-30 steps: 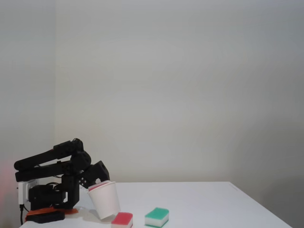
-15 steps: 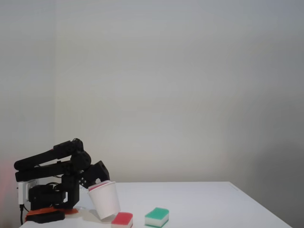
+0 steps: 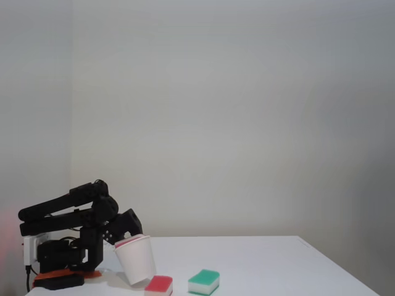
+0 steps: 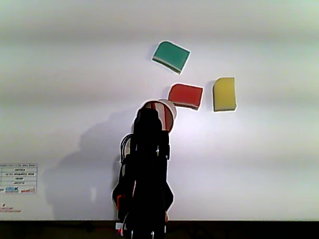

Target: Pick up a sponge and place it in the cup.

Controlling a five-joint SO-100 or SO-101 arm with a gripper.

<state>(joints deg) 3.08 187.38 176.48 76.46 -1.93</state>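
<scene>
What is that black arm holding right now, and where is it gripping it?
It cannot be told: the gripper sits at the rim of the tilted cup, which shows red inside, but its fingertips are hidden.

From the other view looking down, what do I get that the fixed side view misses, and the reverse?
The other view adds the yellow sponge and red inside the cup mouth. The fixed view adds the cup's tilt, the folded arm's side profile and the orange base. Both share the cup, the loose red sponge, the green sponge and the white table.
</scene>
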